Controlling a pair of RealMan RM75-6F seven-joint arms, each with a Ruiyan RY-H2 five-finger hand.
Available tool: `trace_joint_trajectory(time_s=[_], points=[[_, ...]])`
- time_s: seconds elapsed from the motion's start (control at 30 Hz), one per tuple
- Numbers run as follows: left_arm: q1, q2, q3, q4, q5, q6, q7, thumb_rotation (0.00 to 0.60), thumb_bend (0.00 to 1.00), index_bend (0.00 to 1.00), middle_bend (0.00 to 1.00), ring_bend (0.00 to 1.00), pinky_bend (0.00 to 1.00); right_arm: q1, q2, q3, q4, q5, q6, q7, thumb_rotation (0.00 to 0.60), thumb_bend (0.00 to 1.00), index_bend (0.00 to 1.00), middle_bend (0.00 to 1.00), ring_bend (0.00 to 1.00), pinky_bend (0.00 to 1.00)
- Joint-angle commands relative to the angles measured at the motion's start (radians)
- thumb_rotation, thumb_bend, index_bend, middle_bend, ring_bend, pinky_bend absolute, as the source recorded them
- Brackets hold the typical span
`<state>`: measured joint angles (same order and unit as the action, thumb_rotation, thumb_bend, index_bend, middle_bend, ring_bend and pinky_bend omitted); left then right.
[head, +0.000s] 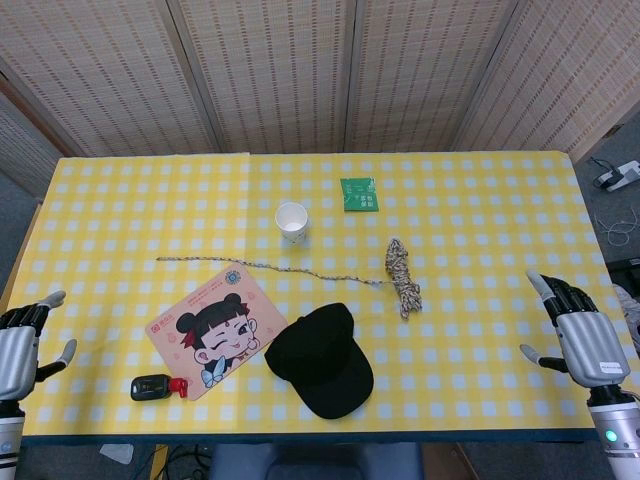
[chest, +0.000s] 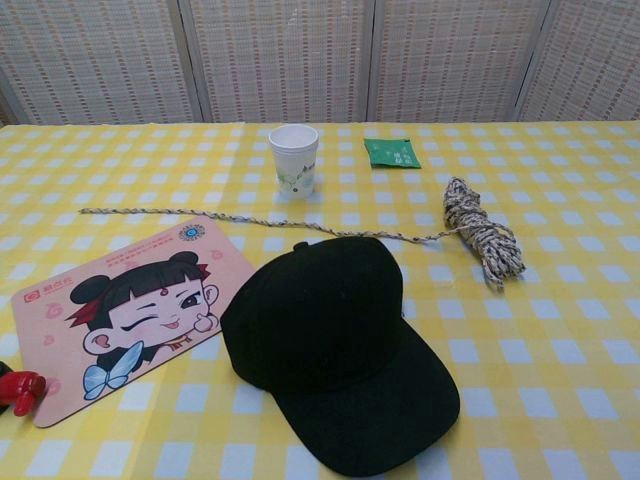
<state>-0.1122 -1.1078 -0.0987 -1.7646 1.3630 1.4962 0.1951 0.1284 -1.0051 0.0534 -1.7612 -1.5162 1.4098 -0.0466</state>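
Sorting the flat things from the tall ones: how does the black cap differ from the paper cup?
The black cap is dark, soft and low, lying near the front edge; the paper cup is white, stiff and upright, farther back. The cap looks much wider than the cup. Both rest on the checked tablecloth, untouched by either hand.

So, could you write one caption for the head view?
Both hands open at table edges; cap, rope, cup between.

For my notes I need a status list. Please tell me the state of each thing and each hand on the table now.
left hand: open, holds nothing
right hand: open, holds nothing
black cap: crown up
paper cup: upright
rope: partly bundled, one end stretched out
cartoon mat: flat
green packet: flat
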Motion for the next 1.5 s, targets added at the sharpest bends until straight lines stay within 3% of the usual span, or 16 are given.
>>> trace_joint_trajectory(time_s=[0.03, 0.23, 0.43, 0.67, 0.9, 1.17, 1.5], points=[[0.002, -0.003, 0.001, -0.002, 0.002, 0.002, 0.002, 0.6, 0.33, 0.23, 0.28, 0.26, 0.2, 0.007, 0.005, 0.0, 0.005, -0.008, -0.006, 0.003, 0.6, 0.02, 0.05, 0.14, 0.1, 0.16], [0.002, -0.002, 0.0, -0.007, 0.006, 0.006, 0.006, 0.6, 0.33, 0.23, 0.28, 0.26, 0.2, 0.083, 0.042, 0.015, -0.008, -0.034, -0.099, -0.045, 0.6, 0.02, 0.06, 0.14, 0.1, 0.16], [0.01, -0.003, 0.004, -0.01, 0.013, 0.014, 0.0, 0.6, 0.33, 0.23, 0.28, 0.26, 0.2, 0.253, 0.048, 0.062, -0.004, -0.025, -0.319, -0.104, 0.6, 0.02, 0.06, 0.14, 0.1, 0.16], [0.03, 0.003, 0.011, -0.005, 0.007, 0.028, -0.011, 0.6, 0.33, 0.23, 0.27, 0.26, 0.2, 0.456, -0.065, 0.1, 0.118, -0.009, -0.553, -0.137, 0.6, 0.04, 0.06, 0.15, 0.1, 0.16], [0.041, 0.012, 0.014, -0.008, 0.004, 0.034, -0.017, 0.6, 0.33, 0.23, 0.27, 0.26, 0.19, 0.592, -0.205, 0.094, 0.287, -0.008, -0.69, -0.185, 0.6, 0.04, 0.06, 0.15, 0.1, 0.16], [0.05, 0.019, 0.014, -0.016, -0.002, 0.038, -0.014, 0.6, 0.33, 0.23, 0.27, 0.26, 0.19, 0.697, -0.328, 0.051, 0.47, -0.062, -0.768, -0.144, 0.6, 0.07, 0.06, 0.15, 0.1, 0.16], [0.06, 0.02, 0.017, -0.016, -0.013, 0.035, -0.016, 0.6, 0.33, 0.23, 0.27, 0.26, 0.19, 0.73, -0.377, -0.026, 0.605, -0.136, -0.722, -0.028, 0.6, 0.07, 0.06, 0.15, 0.08, 0.16]])
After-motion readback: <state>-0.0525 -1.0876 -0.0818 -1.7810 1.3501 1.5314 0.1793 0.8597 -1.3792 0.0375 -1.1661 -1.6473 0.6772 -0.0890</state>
